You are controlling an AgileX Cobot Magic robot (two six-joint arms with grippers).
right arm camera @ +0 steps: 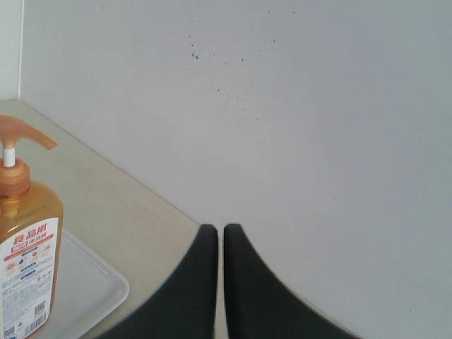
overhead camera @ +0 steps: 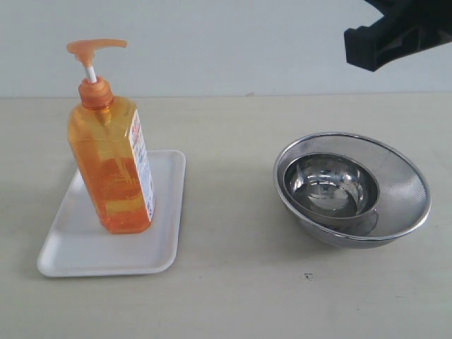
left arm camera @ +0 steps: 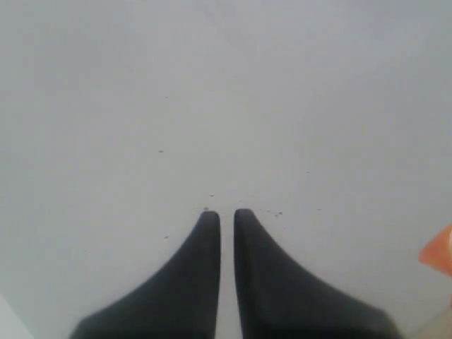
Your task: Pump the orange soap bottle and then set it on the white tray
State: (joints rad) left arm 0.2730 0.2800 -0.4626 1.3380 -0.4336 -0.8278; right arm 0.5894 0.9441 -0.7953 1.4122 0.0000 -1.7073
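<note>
The white tray (overhead camera: pixel 78 258) is lying at 8 o'clock on the counter (overhead camera: pixel 233 296). The orange soap bottle (overhead camera: pixel 113 176) is standing straight up on it. Far off at 2 o'clock from the bottle, the right jaws are hanging shut and empty. The left jaws are sitting shut and empty too, probably nearer.

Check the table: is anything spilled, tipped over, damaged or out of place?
Nothing stands out. The orange soap bottle stands upright on the white tray, with no soap visible on the tray or the table. The small steel bowl sits nested inside the mesh bowl, both upright and undamaged as far as can be seen.
</note>
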